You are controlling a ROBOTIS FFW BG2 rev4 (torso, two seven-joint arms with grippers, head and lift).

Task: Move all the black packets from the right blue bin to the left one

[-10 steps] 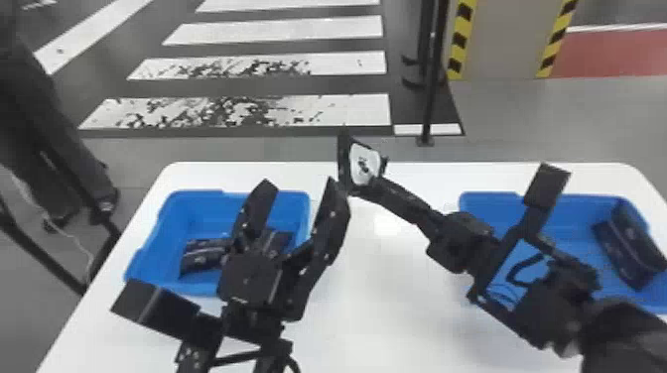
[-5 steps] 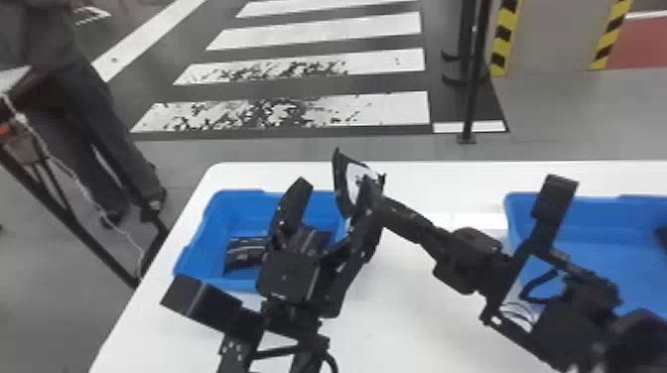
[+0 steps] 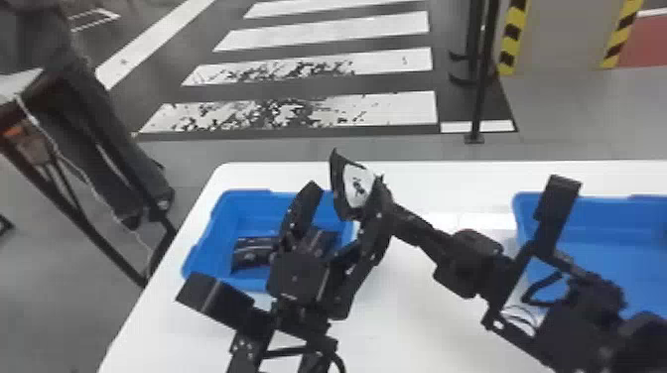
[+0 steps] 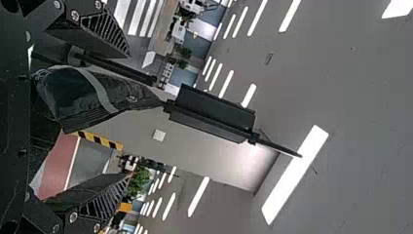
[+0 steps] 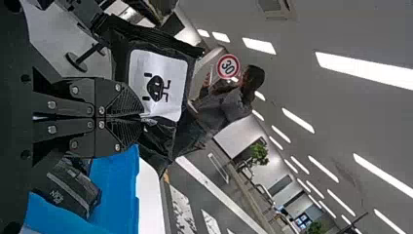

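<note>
Packet swings in beside my waiting left claw

My view has turned left, and against the bench [image 3: 427,332] the packet [image 3: 358,186] has travelled left and now overlaps the left claw's right-hand finger, mid-frame. My right claw [image 5: 141,117] is pinched narrow on its edge; my left claw [image 4: 130,115] stands wide, the packet between its fingers or just beyond, I can't tell which. That looks to me like a handover, with the left bin [image 3: 248,213] just below, left of centre. A black packet [image 3: 254,255] already lies in there. I'd close the left claw before easing the right one off; letting go early could drop it on the rim. A second ago the right bin [image 3: 620,238] had one at its right side, so I reckon another trip follows.
</note>
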